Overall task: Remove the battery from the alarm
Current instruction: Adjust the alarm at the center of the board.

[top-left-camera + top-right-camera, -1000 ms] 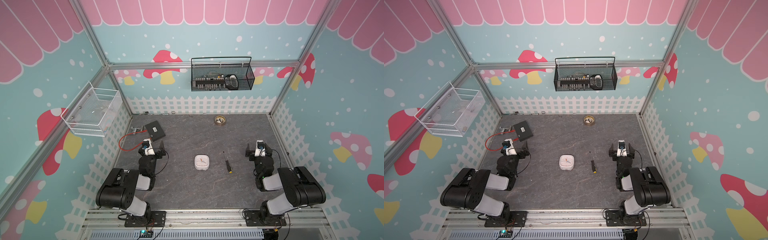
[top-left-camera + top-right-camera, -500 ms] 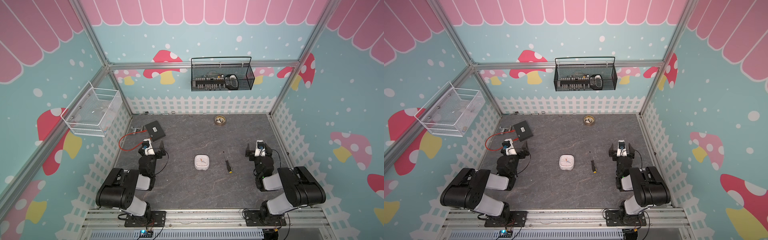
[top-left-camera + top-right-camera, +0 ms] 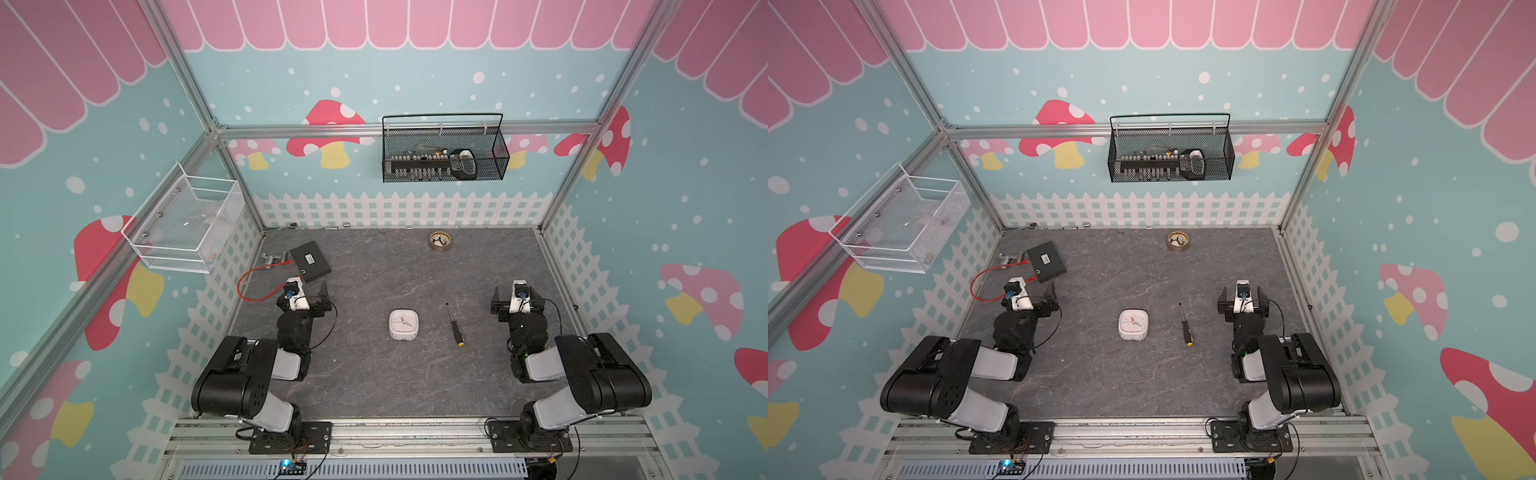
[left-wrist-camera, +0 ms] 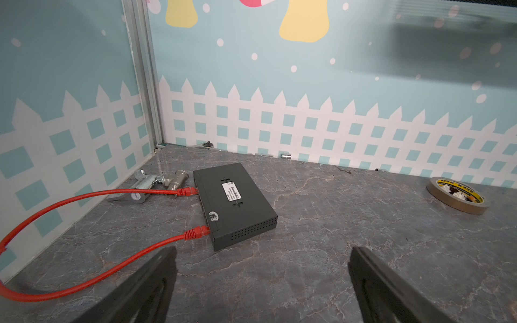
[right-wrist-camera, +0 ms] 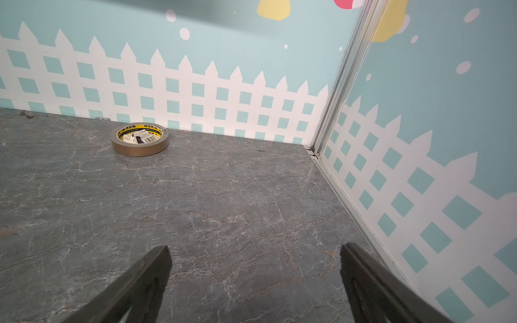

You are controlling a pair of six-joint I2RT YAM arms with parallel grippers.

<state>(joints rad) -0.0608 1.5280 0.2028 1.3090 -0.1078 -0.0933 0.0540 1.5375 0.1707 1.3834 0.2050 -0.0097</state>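
Observation:
The alarm (image 3: 403, 324) (image 3: 1133, 324), a small white rounded-square clock, lies face up in the middle of the grey table, its red-orange hands showing. The battery is hidden. My left gripper (image 3: 306, 289) (image 3: 1035, 289) (image 4: 261, 251) rests open and empty at the table's left, well away from the alarm. On the right side my right gripper (image 3: 515, 293) (image 3: 1243, 294) (image 5: 254, 250) is open too, holding nothing. Neither wrist view shows the alarm.
A black-and-yellow screwdriver (image 3: 454, 325) (image 3: 1185, 324) lies just right of the alarm. A black network switch (image 3: 311, 260) (image 4: 233, 201) with a red cable (image 4: 84, 195) and a metal valve (image 4: 156, 184) sit back left. A tape roll (image 3: 440, 241) (image 5: 140, 139) lies at the back. Wire baskets (image 3: 444, 153) hang on the walls.

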